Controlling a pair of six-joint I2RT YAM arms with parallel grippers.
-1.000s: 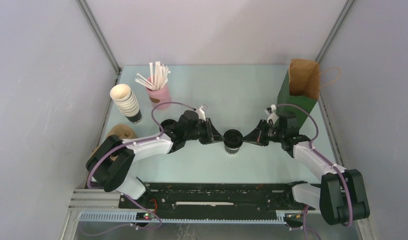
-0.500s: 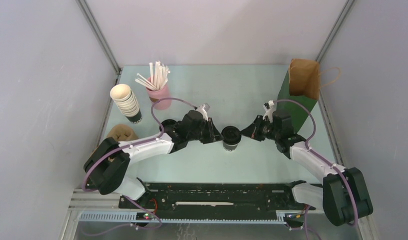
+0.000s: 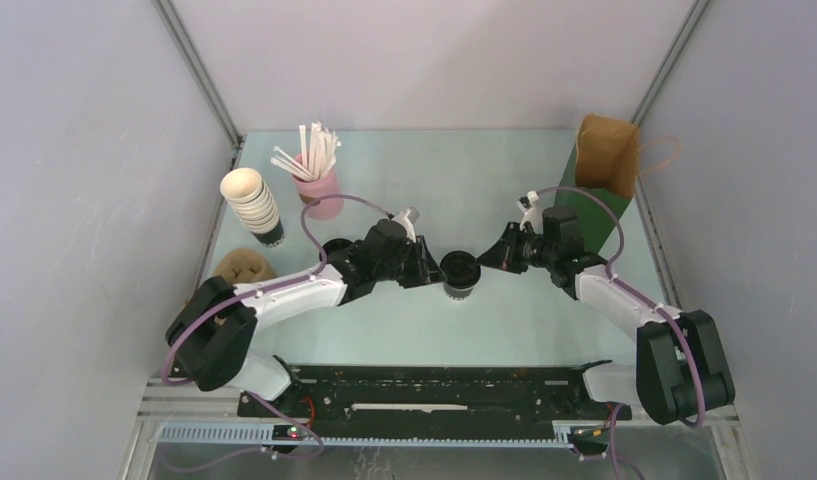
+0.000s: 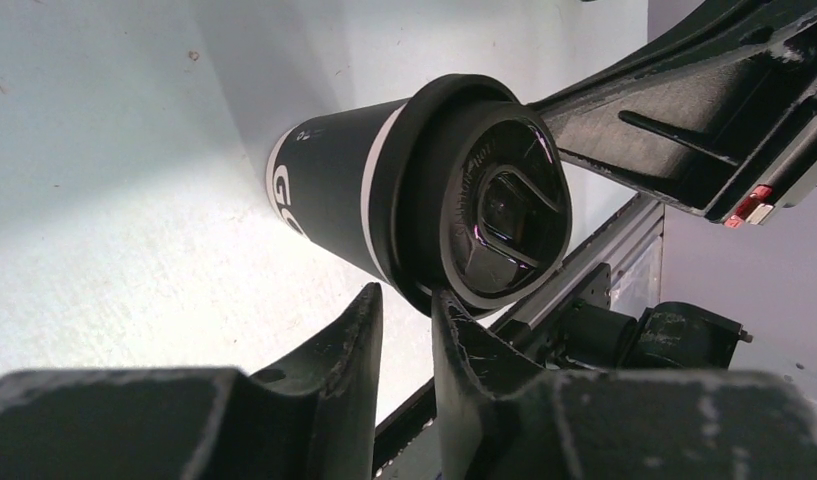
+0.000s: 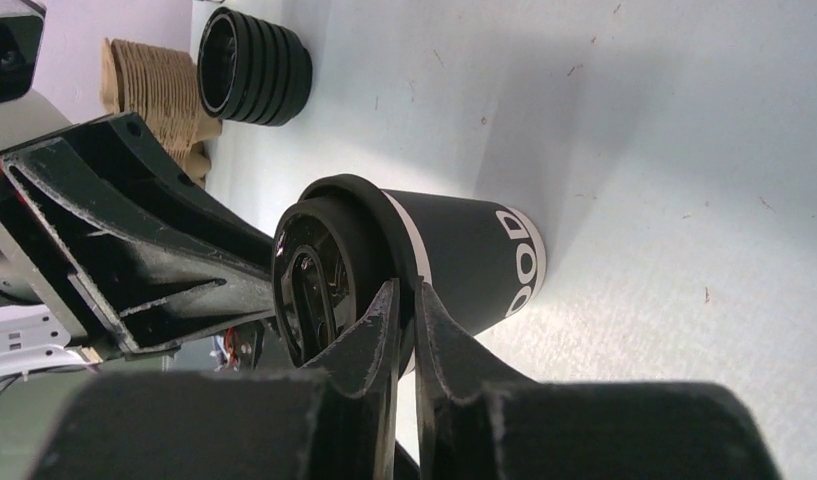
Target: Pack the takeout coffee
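Since the takeout coffee (image 3: 460,275) stands upright on the table (image 3: 504,320) with its lid on, the overhead view suggests the two arms flank it to steady the cup or seat that lid before any lift. The left gripper (image 3: 431,268) sits at the cup's left side and the right gripper (image 3: 487,258) at its right, both tips at lid height. Well apart from the cup, to its right and farther back, the paper bag (image 3: 606,160) stands open-mouthed, presumably where the cup is meant to go.

From the left wrist, the fingers (image 4: 359,335) are drawn almost together with a thin slit between them, their ends at the lid's rim. Whether they nip the rim or merely lean on it I cannot tell.

From the right wrist, that pincer is likewise all but pressed together, its fingertips (image 5: 379,320) at the rim on the cup's other side. Beyond the cup sits a stack of loose lids (image 5: 254,65).
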